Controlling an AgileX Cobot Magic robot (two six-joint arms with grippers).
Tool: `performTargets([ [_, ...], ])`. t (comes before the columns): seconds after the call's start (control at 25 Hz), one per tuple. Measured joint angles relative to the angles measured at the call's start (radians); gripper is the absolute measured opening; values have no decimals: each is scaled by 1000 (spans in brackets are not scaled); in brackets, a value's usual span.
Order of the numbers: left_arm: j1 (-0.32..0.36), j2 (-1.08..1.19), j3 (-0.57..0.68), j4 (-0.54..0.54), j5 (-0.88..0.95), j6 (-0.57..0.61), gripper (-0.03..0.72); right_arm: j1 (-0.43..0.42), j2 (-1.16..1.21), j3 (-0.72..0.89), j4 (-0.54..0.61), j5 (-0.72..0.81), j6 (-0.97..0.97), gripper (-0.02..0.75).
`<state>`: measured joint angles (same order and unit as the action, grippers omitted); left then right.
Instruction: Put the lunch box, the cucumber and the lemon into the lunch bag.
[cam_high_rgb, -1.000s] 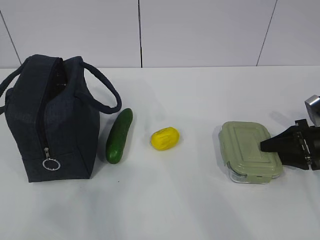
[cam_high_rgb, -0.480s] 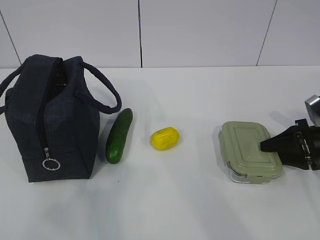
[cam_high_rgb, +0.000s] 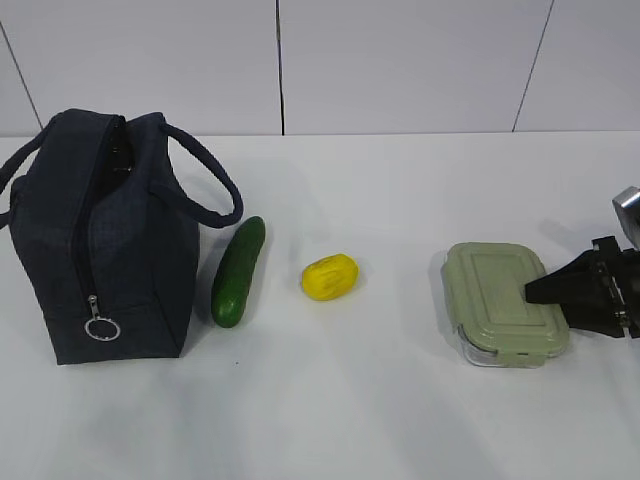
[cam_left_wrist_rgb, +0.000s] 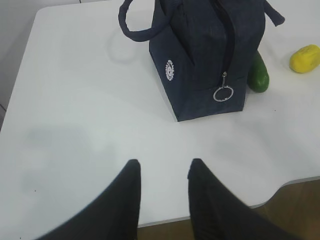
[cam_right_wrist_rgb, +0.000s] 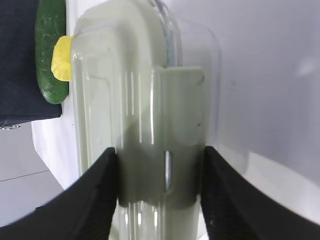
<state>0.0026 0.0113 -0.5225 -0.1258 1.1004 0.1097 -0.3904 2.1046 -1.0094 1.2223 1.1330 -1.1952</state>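
Your right claw (cam_right_wrist_rgb: 159, 187) clamps the box (cam_high_rgb: 503, 302); your left claw (cam_left_wrist_rgb: 164, 170) hangs apart over the table (cam_left_wrist_rgb: 75, 100). Cucumber (cam_high_rgb: 239, 270) beside bag (cam_high_rgb: 100, 250), lemon (cam_high_rgb: 329, 277) near.

On the counter (cam_high_rgb: 360, 400), the lunch bag (cam_high_rgb: 100, 250) stands at far left; the cucumber (cam_high_rgb: 238, 271) lies just beside its right face; the lemon (cam_high_rgb: 329, 277) sits right of the cucumber, apart from it; the lunch box (cam_high_rgb: 500, 300) rests well right of the lemon; the right end effector (cam_high_rgb: 535, 291) straddles its right end.
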Motion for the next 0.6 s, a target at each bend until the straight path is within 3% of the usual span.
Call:
performTargets([
  [0.6,0,0,0,0,0,0,241,10,-40,0,-15,-8,51,372],
])
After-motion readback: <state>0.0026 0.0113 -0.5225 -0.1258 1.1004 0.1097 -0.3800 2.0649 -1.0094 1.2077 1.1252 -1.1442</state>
